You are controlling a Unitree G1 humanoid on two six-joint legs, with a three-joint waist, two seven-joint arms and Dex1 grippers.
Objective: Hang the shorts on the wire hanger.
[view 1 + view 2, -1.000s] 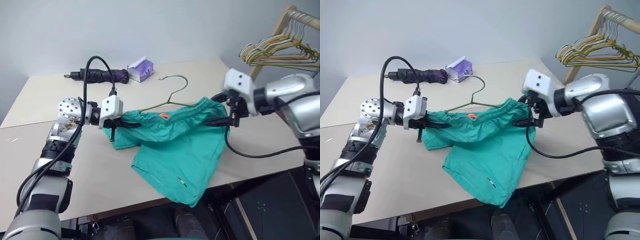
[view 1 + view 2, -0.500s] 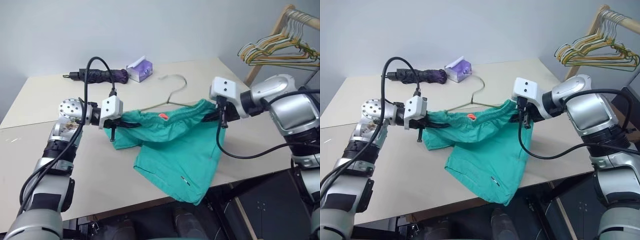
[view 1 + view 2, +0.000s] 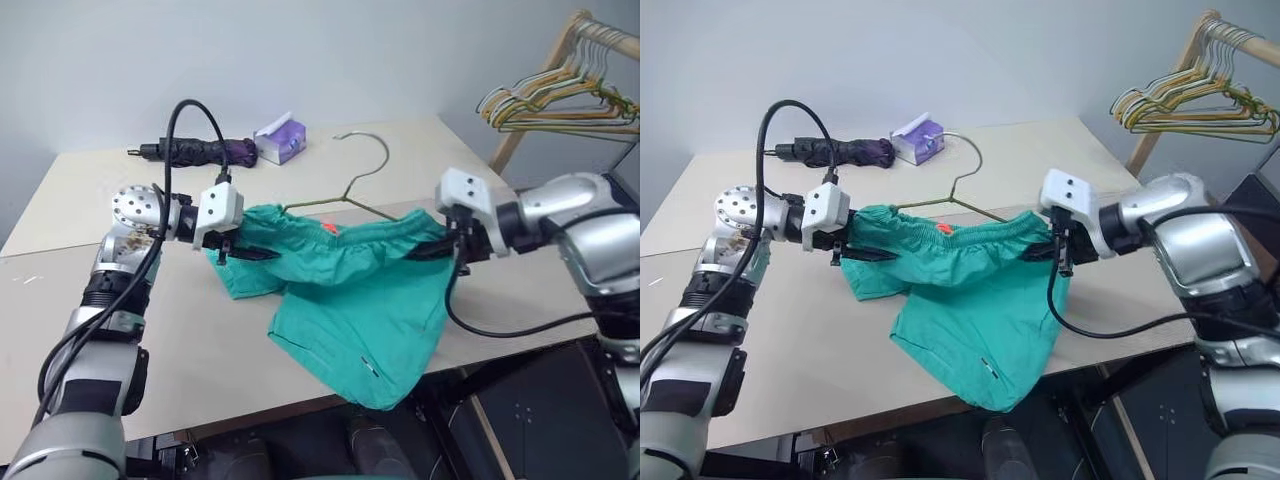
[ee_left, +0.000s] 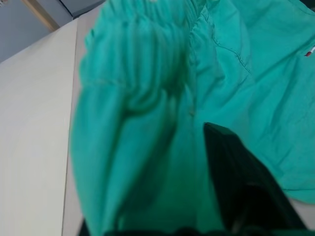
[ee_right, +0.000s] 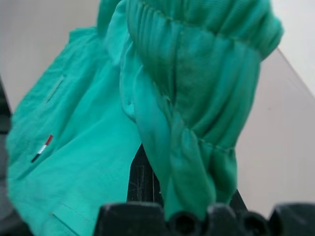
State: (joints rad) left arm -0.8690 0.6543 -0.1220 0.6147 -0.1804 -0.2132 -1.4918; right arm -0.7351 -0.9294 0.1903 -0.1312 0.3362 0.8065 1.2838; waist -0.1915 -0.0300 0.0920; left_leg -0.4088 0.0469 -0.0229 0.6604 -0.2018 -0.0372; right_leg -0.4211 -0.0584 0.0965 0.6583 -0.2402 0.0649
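The teal-green shorts hang stretched between my two grippers above the beige table, and their legs droop over its front edge. My left gripper is at the waistband's left end, with cloth bunched over it. My right gripper is shut on the gathered right end of the waistband. The wire hanger is partly inside the shorts. Its hook rises behind the waistband, near the small orange-red tag.
A dark folded umbrella and a purple tissue pack lie at the back of the table. A bunch of pastel hangers on a wooden rack stands off the table's right side.
My right gripper closed on the waistband's right end and drew it back and slightly down. The hanger's hook lifted off the table and now stands higher.
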